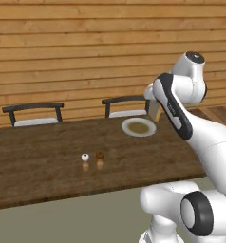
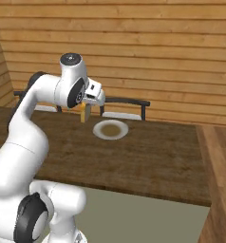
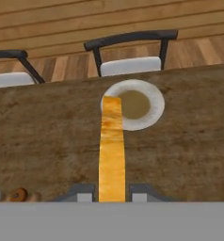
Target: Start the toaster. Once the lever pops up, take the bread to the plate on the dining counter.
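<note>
The robot's own arm blocks much of the near right side in the left base view, and there the claw itself is tucked behind the forearm, with just a pale strip of the bread [image 1: 154,110] poking out below it. Two tiny shakers [image 1: 92,157] stand near the middle of the dining counter [image 1: 43,166], one with a white cap and one with a brown cap; they are too small to make out in detail, and in the hand view they are cut off at the lower left edge.

The claw [image 3: 112,193] is pinched tight on the bread [image 3: 112,150], one finger [image 3: 81,193] on each flat face, so the slice is seen edge-on as a narrow tan-yellow strip. In the right base view the claw [image 2: 85,110] hangs above the counter [image 2: 148,152], the slice [image 2: 85,113] pointing down from it.

The bread is held in the air, just to the left of the plate [image 2: 111,129] and not touching it. The plate [image 3: 154,101] sits toward the far edge of the counter, its centre looking brownish. Beyond the far edge stand two dark-framed chairs [image 3: 130,52] with pale seats, against a wall of wooden planks [image 2: 157,42].
</note>
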